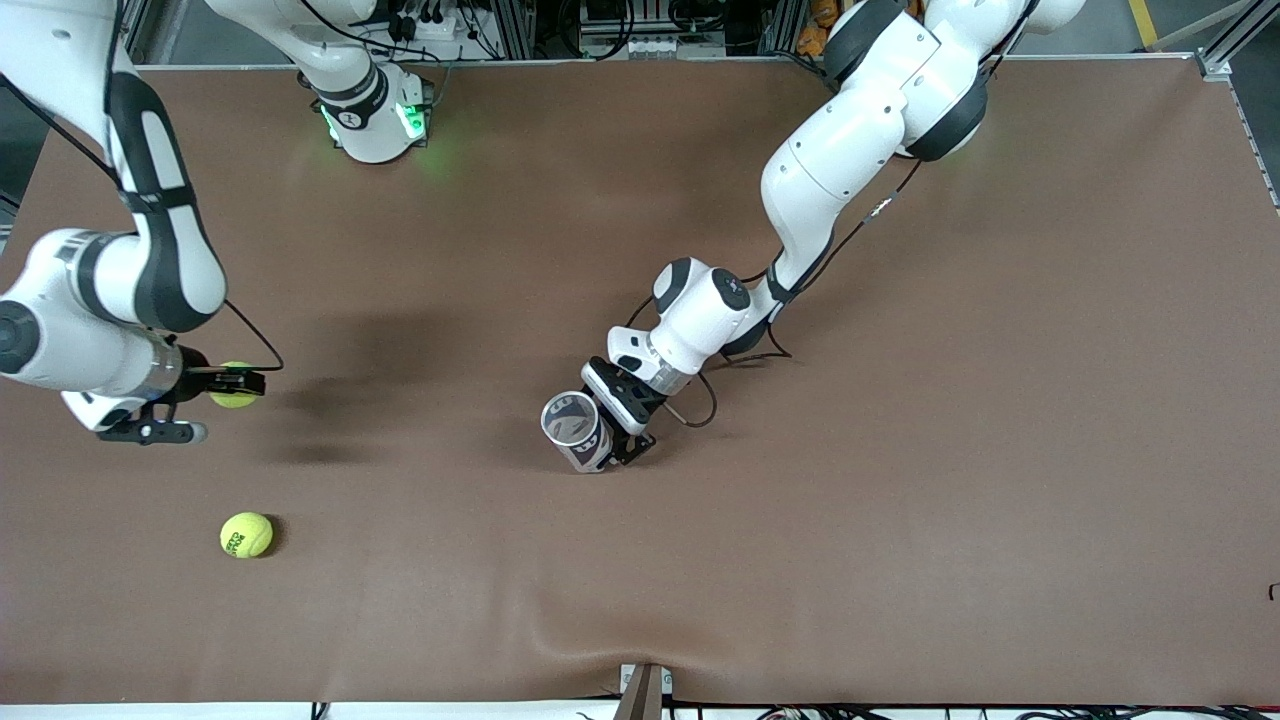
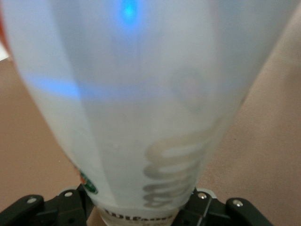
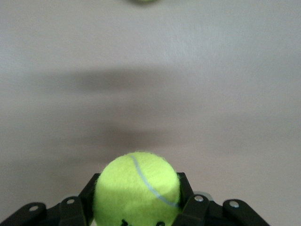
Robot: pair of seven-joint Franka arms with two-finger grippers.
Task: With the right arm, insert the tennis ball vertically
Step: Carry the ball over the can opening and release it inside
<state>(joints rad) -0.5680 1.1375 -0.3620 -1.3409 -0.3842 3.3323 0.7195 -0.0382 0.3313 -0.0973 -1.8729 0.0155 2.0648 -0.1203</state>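
Note:
My right gripper (image 1: 232, 385) is shut on a yellow-green tennis ball (image 1: 236, 391) and holds it above the brown table at the right arm's end; the ball fills the gap between the fingers in the right wrist view (image 3: 137, 188). My left gripper (image 1: 606, 425) is shut on a clear plastic cup (image 1: 576, 431) near the table's middle, open mouth up and tilted toward the front camera. In the left wrist view the cup (image 2: 141, 108) fills the frame. A second tennis ball (image 1: 246, 535) lies on the table nearer to the front camera than the held ball.
The brown table cover (image 1: 900, 500) has a small post with white brackets at its front edge. The second ball shows as a sliver at the edge of the right wrist view (image 3: 143, 1).

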